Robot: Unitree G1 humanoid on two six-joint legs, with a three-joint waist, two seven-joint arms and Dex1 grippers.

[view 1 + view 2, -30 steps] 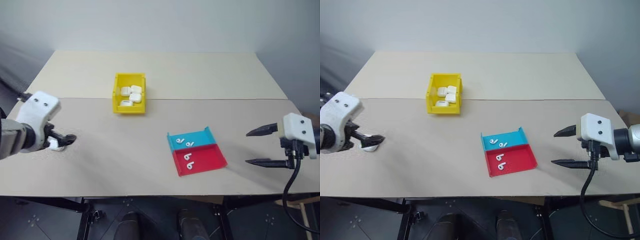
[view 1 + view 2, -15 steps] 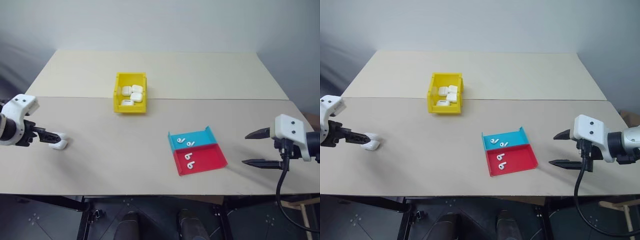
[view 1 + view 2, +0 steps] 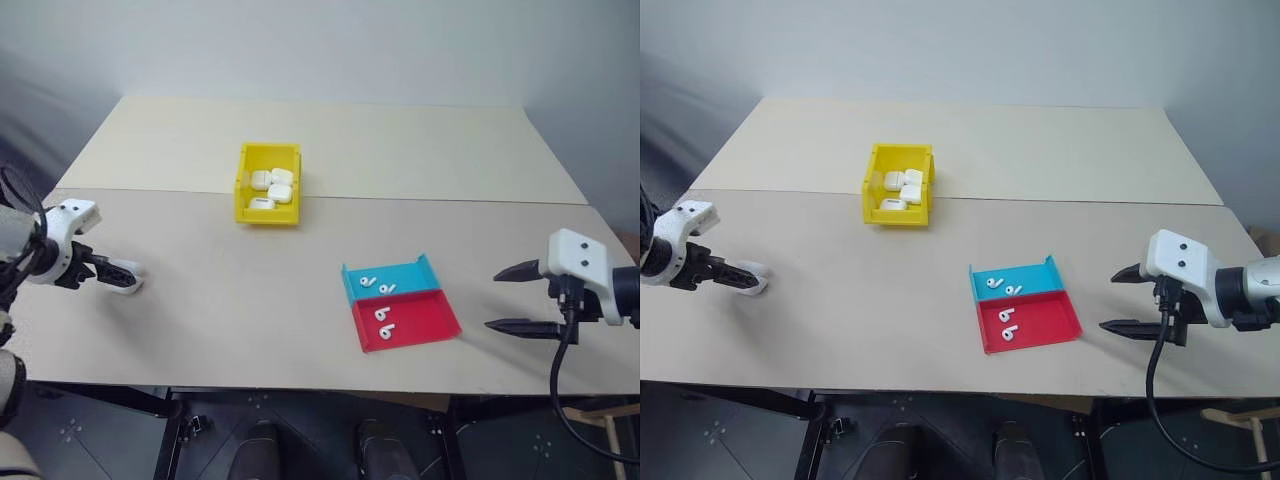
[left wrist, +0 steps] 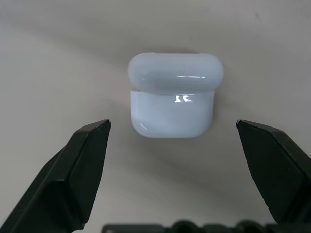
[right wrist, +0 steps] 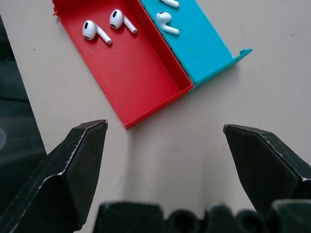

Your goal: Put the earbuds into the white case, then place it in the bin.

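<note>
The white case (image 4: 172,97) lies on the table near its left edge. My left gripper (image 4: 172,128) is open, one finger (image 4: 85,165) on each side of the case and neither touching it; from above, this gripper (image 3: 118,277) points right at the case (image 3: 133,284). Two earbuds (image 3: 383,320) lie in the red tray (image 3: 425,325) and two more earbuds (image 3: 375,284) in the blue tray (image 3: 410,275). My right gripper (image 3: 493,300) hovers open just right of the trays, holding nothing. The yellow bin (image 3: 267,213) stands at the middle back.
Several white cases (image 3: 272,186) lie inside the bin. A seam (image 3: 450,198) between two tabletops runs across behind the trays. Bare tabletop separates the case, the bin and the trays. In the right wrist view the table's front edge (image 5: 29,126) runs near the red tray (image 5: 141,68).
My left hand has sunk and drawn back toward the table's left edge, its fingers staying at the case. The case, the trays and my right gripper have stayed in place; the camera shifted slightly.
</note>
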